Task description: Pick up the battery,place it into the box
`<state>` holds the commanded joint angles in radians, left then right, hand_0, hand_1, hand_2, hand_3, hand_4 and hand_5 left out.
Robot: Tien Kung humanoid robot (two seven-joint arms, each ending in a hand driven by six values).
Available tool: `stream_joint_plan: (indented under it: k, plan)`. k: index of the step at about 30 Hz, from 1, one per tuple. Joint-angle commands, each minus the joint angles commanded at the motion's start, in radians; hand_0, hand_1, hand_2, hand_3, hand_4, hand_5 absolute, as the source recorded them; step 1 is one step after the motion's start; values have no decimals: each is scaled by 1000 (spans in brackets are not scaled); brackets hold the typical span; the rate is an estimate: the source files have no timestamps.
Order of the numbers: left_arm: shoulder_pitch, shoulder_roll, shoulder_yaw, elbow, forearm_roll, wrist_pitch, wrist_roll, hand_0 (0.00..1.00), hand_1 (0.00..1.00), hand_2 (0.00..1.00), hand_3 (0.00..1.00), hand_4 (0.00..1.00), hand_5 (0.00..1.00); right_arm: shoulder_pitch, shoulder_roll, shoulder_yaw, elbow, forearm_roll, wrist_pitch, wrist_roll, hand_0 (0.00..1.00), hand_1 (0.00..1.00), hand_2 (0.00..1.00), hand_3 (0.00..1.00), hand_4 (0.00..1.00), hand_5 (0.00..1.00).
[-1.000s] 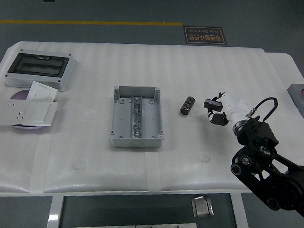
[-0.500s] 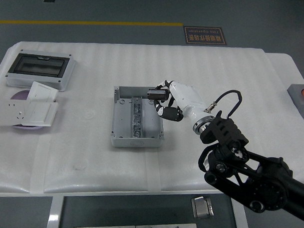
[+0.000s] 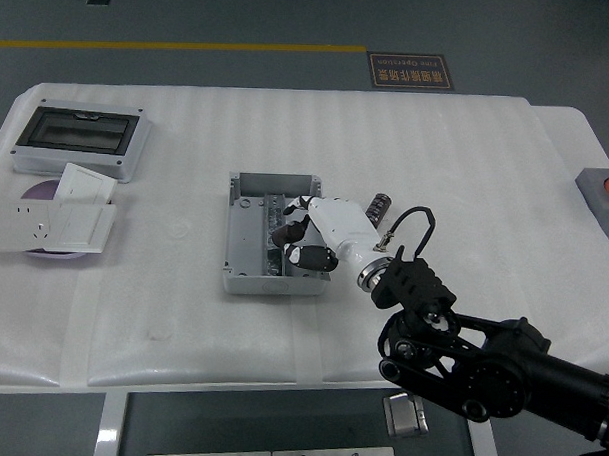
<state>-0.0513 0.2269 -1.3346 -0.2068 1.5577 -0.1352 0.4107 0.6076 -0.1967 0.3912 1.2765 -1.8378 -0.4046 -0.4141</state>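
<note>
Battery (image 3: 379, 205) lies on the white desk (image 3: 466, 174), just right of the grey box (image 3: 246, 231). Right hand (image 3: 302, 238) reaches into the box; whether its fingers hold anything cannot be told.

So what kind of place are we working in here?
Probably a factory or lab test bench: a padded white table holding electrical parts such as a wall socket and a grey box, on a grey floor with a yellow line.

The floor sign (image 3: 410, 71) beyond the table bears print too small to read.
</note>
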Motion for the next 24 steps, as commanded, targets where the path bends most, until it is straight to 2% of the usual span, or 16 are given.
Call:
stream_joint_plan:
  k: [7, 11, 14, 19, 24]
  plan:
    - [-2, -1, 4, 1, -5, -1, -1, 541, 635, 542, 561, 567, 139, -21, -12, 68, 6, -17, -11, 9, 998, 998, 998, 998, 831, 440]
    - [-1, -1, 4, 1, -6, -1, 0, 541, 635, 542, 561, 567, 139, -24, -39, 153, -12, -37, -25, 7, 998, 998, 998, 998, 831, 440]
    - [-1, 0, 4, 1, -5, -2, 1, 542, 632, 540, 560, 564, 128, -2, -68, 202, -49, -28, -22, -1, 998, 998, 998, 998, 833, 444]
    - [-4, -1, 7, 1, -6, -3, -1, 542, 629, 538, 558, 561, 115, 39, -93, 179, -117, 15, 1, -9, 998, 998, 998, 998, 831, 443]
    - [-6, -1, 8, 2, -6, -4, -1, 542, 628, 539, 559, 559, 107, 64, -95, 119, -156, 65, 27, -14, 998, 998, 998, 998, 830, 440]
